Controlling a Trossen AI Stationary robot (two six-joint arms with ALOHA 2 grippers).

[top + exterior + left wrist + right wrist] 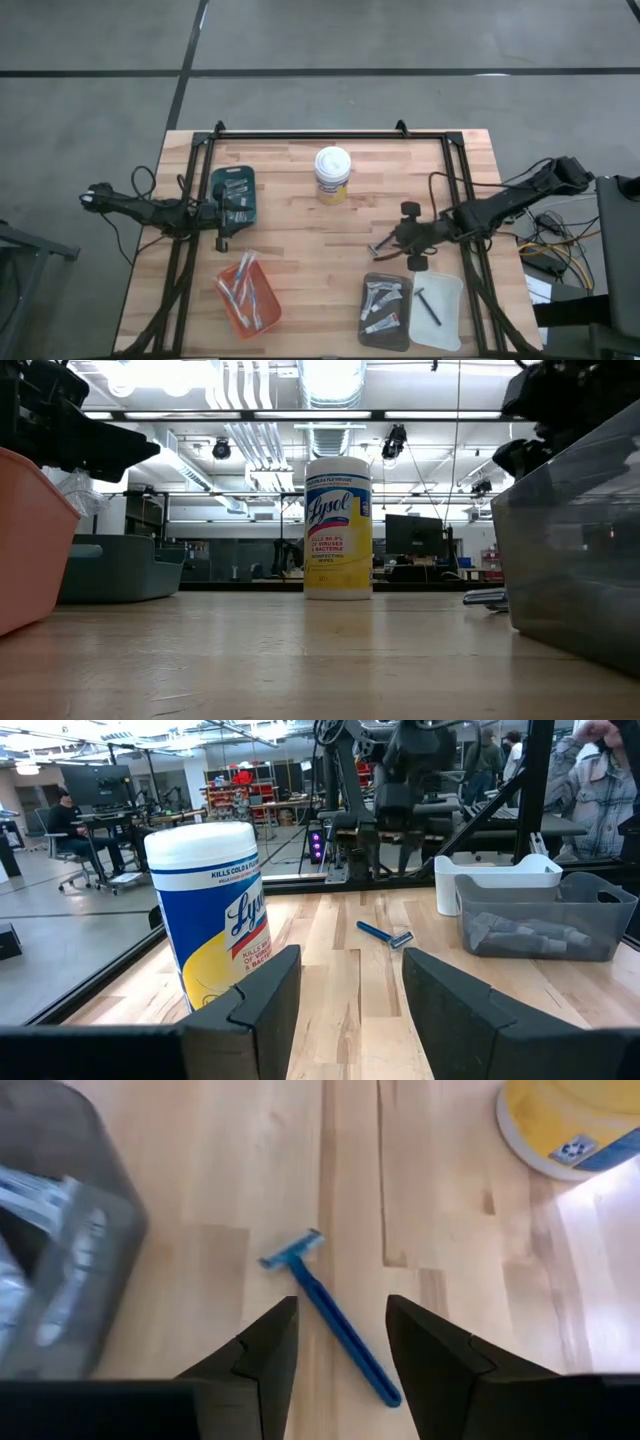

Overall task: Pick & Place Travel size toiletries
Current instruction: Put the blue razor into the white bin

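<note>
**Right fingers parted over a blue razor on the bare wood**

I have the right gripper [340, 1345] low over the light wooden tabletop [300, 250], its fingers open and empty. Between them in my right wrist view lies a blue plastic razor [335, 1320], flat on the wood, not held; I cannot tell whether the fingertips touch it. From above, that razor [383, 249] sits just left of the gripper [400, 243], above the dark grey translucent bin [386, 310].

That grey bin holds several small silvery-white tubes [383, 297]. Touching its right side is a clear white rectangular tray [437, 310] with one dark T-shaped razor [427, 304] lying in it. Near the front left stands an orange rectangular tray [249, 294] holding a bundle of slim items in clear wrappers [243, 287]; I cannot tell exactly what they are. At the left, a dark teal rectangular tray [234, 195] holds some pale wrapped pieces [236, 187], also too small to identify.

The left gripper [222, 213] waits at the lower edge of the teal tray, fingers partly open and empty. A round yellow wipes tub with a white lid [332, 175] stands upright near the back middle of the tabletop.
</note>
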